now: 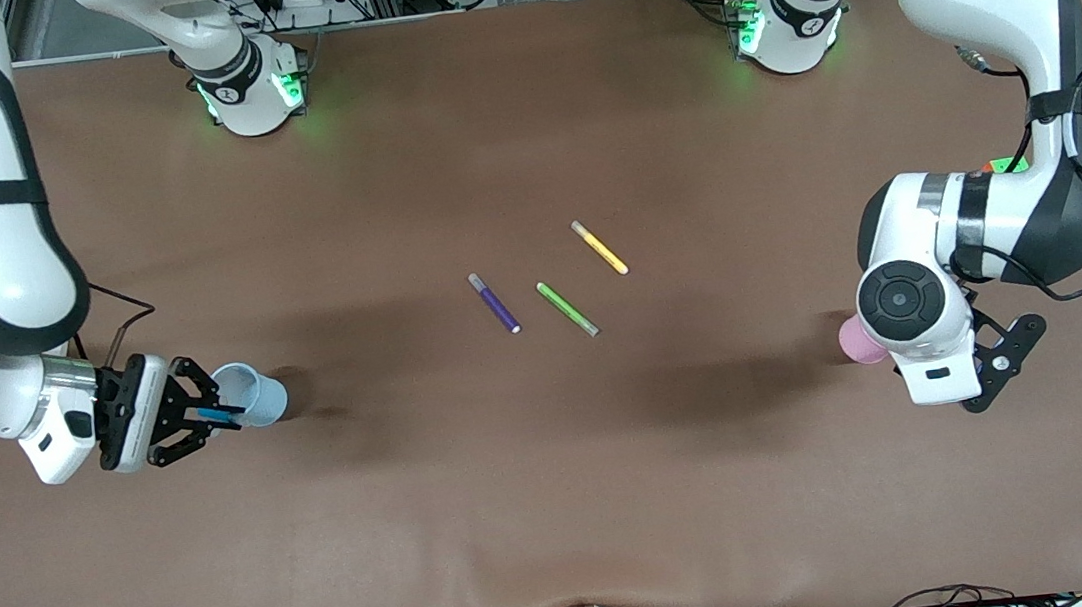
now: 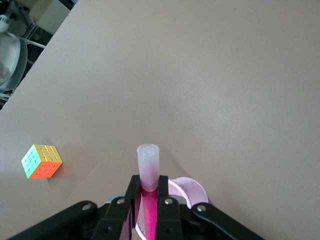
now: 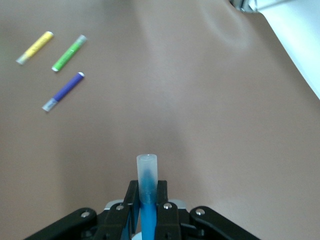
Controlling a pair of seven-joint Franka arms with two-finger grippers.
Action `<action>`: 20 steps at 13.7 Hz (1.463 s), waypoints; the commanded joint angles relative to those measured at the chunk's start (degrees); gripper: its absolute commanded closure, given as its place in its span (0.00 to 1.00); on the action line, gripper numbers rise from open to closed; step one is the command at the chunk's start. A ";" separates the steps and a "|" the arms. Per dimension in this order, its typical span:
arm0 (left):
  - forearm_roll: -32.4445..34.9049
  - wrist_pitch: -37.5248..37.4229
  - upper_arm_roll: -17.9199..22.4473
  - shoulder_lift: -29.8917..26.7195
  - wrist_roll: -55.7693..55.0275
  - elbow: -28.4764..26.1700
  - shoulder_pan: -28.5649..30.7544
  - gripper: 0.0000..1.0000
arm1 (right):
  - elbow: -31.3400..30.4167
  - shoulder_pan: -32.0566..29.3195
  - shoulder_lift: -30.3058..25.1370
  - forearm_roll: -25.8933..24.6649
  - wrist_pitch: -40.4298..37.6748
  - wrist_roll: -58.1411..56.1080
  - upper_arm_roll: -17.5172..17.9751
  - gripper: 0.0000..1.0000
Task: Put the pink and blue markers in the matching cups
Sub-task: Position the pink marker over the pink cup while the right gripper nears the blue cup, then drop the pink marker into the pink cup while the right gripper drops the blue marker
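The right pincer (image 1: 211,415) clamps the blue marker (image 3: 147,192) over the light blue cup (image 1: 251,394) at the right arm's end of the counter (image 1: 562,502). The left pincer (image 2: 148,200) grips the pink marker (image 2: 148,175) above the pink cup (image 1: 859,340). Purple (image 1: 495,303), green (image 1: 568,309) and yellow (image 1: 599,247) markers lie mid-counter, the yellow at one o'clock from the green.

We list a green pen (image 1: 568,309) mid-table; purple pen (image 1: 495,303) beside it toward the right arm's end; yellow pen (image 1: 599,247) farther from the camera; colour cube (image 2: 42,161) well apart.
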 commanded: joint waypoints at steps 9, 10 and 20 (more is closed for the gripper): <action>5.22 -0.61 -0.16 3.75 -12.71 -2.06 -1.11 1.00 | -11.33 -5.18 -4.32 8.95 -1.60 -21.68 1.05 1.00; 5.22 -0.61 -0.16 3.83 -13.50 -2.33 -1.20 1.00 | -12.03 -5.53 -4.32 10.18 -1.78 -24.06 1.05 1.00; 5.13 -0.61 -0.16 6.56 -15.81 -1.63 -2.43 0.39 | -14.06 -9.39 -1.43 18.80 -5.47 -39.01 1.05 1.00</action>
